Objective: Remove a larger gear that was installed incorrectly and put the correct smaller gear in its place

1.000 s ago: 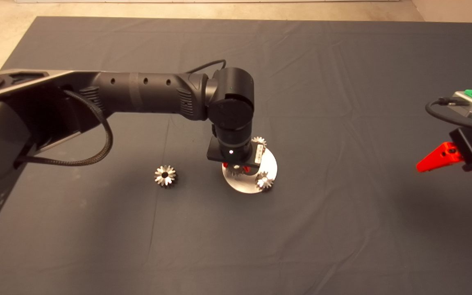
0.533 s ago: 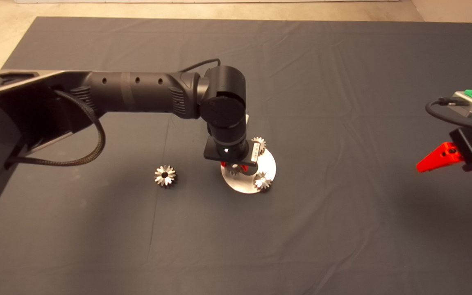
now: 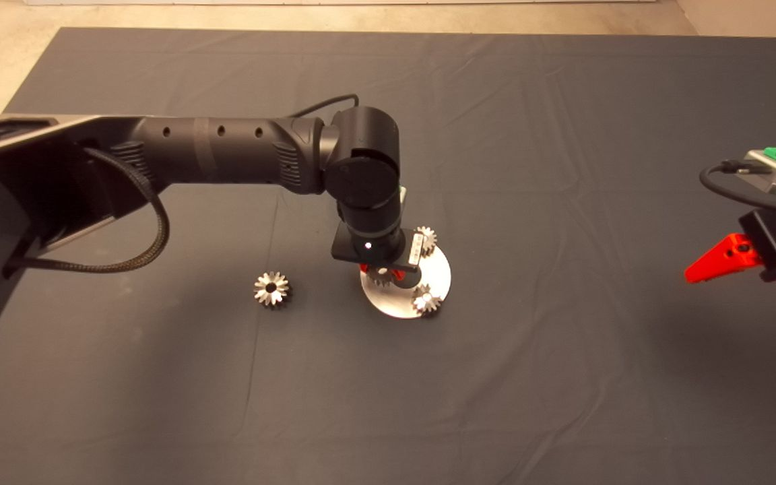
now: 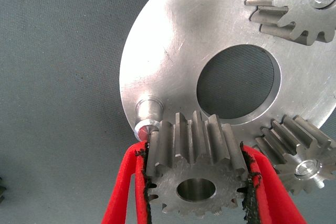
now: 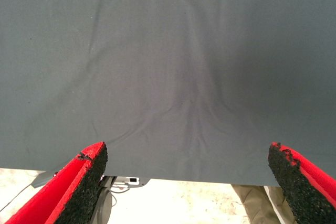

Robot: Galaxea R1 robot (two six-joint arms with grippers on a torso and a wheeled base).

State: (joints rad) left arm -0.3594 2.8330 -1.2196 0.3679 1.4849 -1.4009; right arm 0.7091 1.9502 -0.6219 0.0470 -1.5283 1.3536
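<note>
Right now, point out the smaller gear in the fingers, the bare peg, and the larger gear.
smaller gear [image 4: 195, 174], left wrist view, flat face beside its bore.
bare peg [image 4: 147, 114], left wrist view, its side.
larger gear [image 3: 271, 289], head view, by its dark centre hole.

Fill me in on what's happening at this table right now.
The left gripper holds a smaller gear in its jaws just above the round metal plate, beside a bare peg. Two more small gears already sit on the plate. The larger gear lies off on the dark mat. The right gripper waits open at the mat's right edge.
</note>
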